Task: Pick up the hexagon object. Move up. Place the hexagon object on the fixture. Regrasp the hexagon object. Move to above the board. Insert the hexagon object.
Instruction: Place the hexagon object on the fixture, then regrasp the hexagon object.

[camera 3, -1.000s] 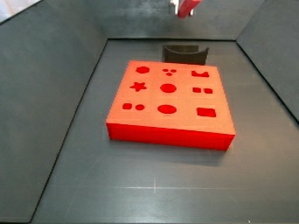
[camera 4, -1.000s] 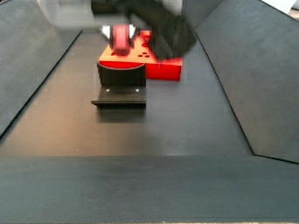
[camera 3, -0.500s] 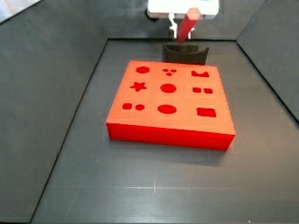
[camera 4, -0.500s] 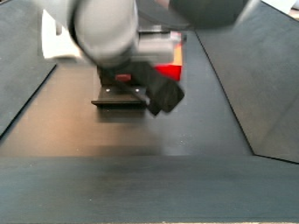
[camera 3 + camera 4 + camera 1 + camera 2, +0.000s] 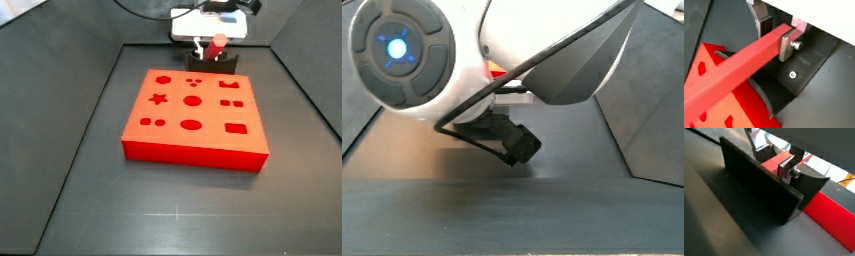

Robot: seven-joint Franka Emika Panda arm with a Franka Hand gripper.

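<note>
Gripper point(image 5: 775, 31) down low over the fixture point(image 5: 757, 190), fingers point(image 5: 787, 44) pinched on the hexagon object point(image 5: 734, 69), clamped near one end of the bar. Long axis running out from the jaws, away from the gripper and slanting up across the fixture toward the board point(image 5: 731, 112); free end overhanging the board's near edge in a wrist view. In another wrist view, pink bar point(image 5: 773, 164) just behind the fixture's upright plate and just over the curved cradle beyond it; contact with the notch not clear from here. In a side view, gripper point(image 5: 213, 44) directly above the fixture point(image 5: 211, 63), at the far edge of the board point(image 5: 194, 115), a short stub of bar point(image 5: 215, 47) showing below the white hand. Fixture largely hidden by the arm in the remaining side view. Judged step: placing on the fixture, nearly seated. Coming move likely the release.
</note>
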